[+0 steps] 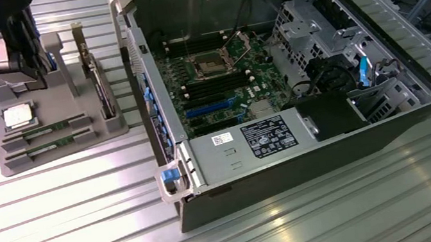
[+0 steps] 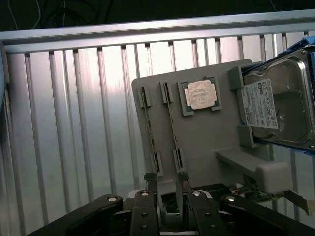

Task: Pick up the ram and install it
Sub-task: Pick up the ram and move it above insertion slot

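Two green ram sticks lie side by side in slots of the grey tray (image 1: 104, 129): the ram (image 1: 45, 130) and its twin (image 1: 53, 145). In the wrist view they run edge-on as thin strips, the ram (image 2: 150, 132) and the other stick (image 2: 172, 129). My gripper (image 2: 166, 181) hangs above the tray's end, open, with nothing between its black fingertips (image 2: 149, 178). Each fingertip lines up roughly with the near end of one stick, well above it. In the exterior view the gripper (image 1: 31, 49) is the dark shape over the tray's far end.
On the same tray sit a square silver processor (image 2: 199, 94) and an upright hard drive (image 2: 280, 108). The open computer case (image 1: 168, 135) lies on the exterior view's right, its motherboard memory slots (image 1: 214, 85) exposed. The table is ribbed metal, with a raised rail (image 2: 147, 34) at its edge.
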